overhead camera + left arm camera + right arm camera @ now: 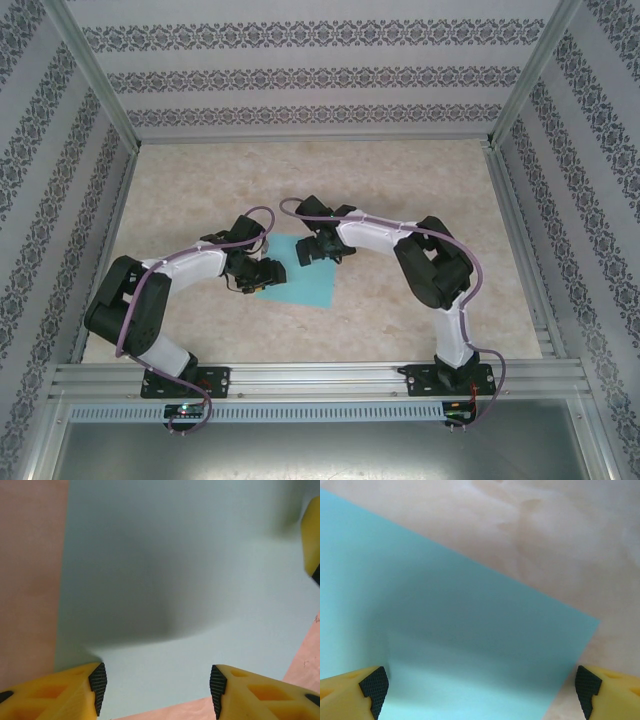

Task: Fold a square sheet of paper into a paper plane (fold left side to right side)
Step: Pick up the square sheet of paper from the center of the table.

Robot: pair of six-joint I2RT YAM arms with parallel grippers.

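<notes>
Under the left tool [262, 272] lies the left part of the sheet [305, 285], spread on the table [400, 190]. This tool's pads [98, 680] stand apart, low over the sheet by its near edge, with nothing pinched between them. Just ahead of them the sheet shows a soft shadowed swell, so it may be lifting a little there. Further ahead and to the right, a yellow finger [312, 535] of the right tool sits close over the same sheet. The right tool [320, 250] hangs over the sheet's far-right part, spread wide, one pad above the sheet and the other past its edge above bare table. I judge the first fold is only starting, since no crease shows. Next, the left tool must catch the left edge, lift it and carry it across to the right edge, while the right tool pins the sheet so the corners meet.
</notes>
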